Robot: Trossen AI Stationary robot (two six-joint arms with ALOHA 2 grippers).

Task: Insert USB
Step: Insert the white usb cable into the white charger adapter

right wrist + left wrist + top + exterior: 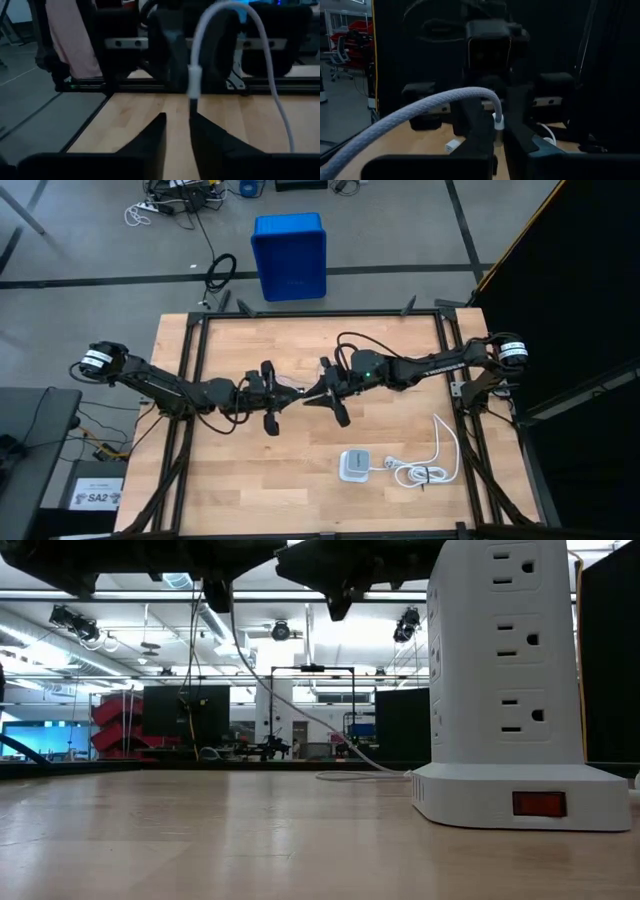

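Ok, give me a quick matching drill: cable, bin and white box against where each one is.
1 cable
2 bin
3 white box

A on the floor beyond the table
B standing on the table, right side
C above mid-table, between left gripper and right gripper

Pairs: 1-C, 2-A, 3-B

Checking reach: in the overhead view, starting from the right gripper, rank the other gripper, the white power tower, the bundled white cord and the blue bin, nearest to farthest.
From the right gripper, mid-table:
1. Left gripper, just beside it.
2. Power tower, toward the near edge.
3. Bundled cord, beyond the tower on the right.
4. Blue bin, on the floor past the far edge.
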